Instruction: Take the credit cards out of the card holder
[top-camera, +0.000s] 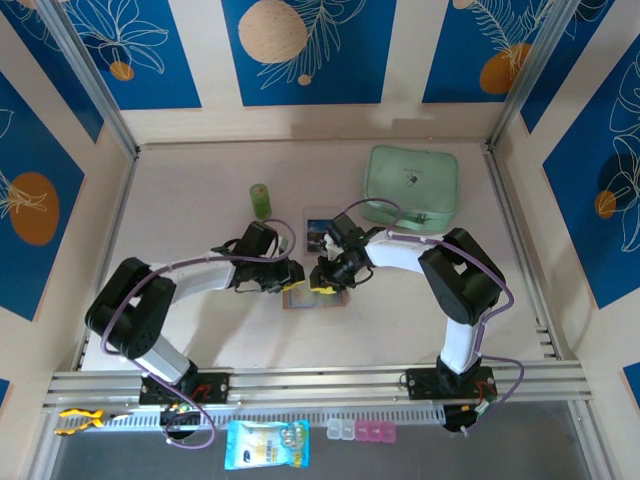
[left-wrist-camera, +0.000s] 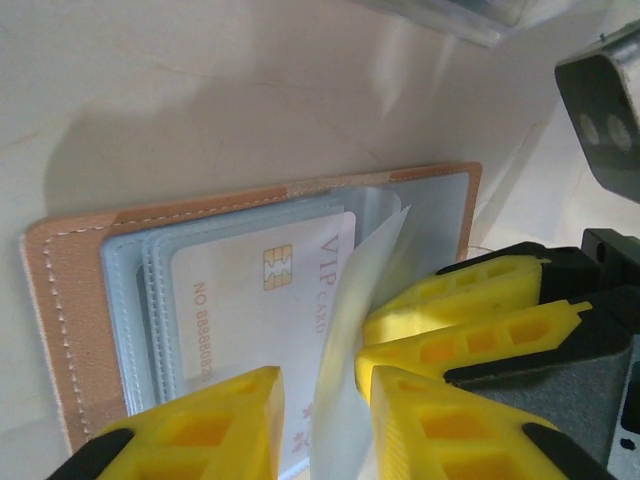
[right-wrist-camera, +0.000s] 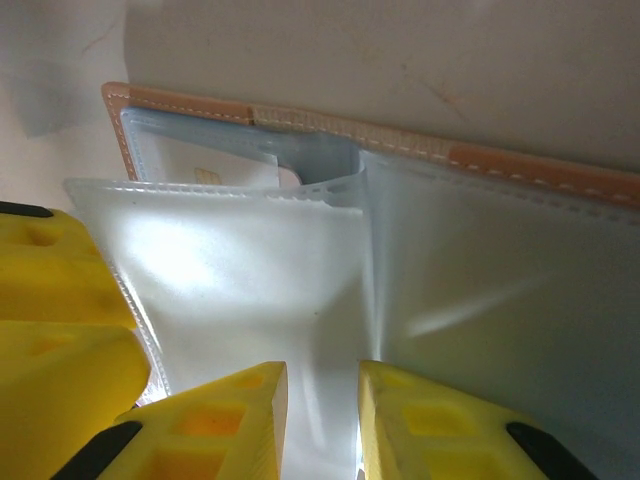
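The card holder (top-camera: 303, 299) lies open on the table, its tan stitched edge (left-wrist-camera: 60, 300) around clear sleeves. A white credit card (left-wrist-camera: 250, 300) with a gold chip sits inside a sleeve, and its corner (right-wrist-camera: 215, 172) peeks out. A clear plastic case, blue and dark, lies flat on the table behind the holder. My left gripper (left-wrist-camera: 320, 420) is open, with one clear sleeve leaf (left-wrist-camera: 350, 330) standing up between its fingers, against the right one. My right gripper (right-wrist-camera: 322, 400) is open a little, astride the sleeves' fold (right-wrist-camera: 365, 260). Both grippers (top-camera: 290, 277) (top-camera: 325, 280) meet tip to tip over the holder.
A mint-green pouch (top-camera: 412, 187) lies at the back right, close to the right arm's elbow. A small green bottle (top-camera: 260, 199) stands behind the left gripper. Metal rails and walls frame the table.
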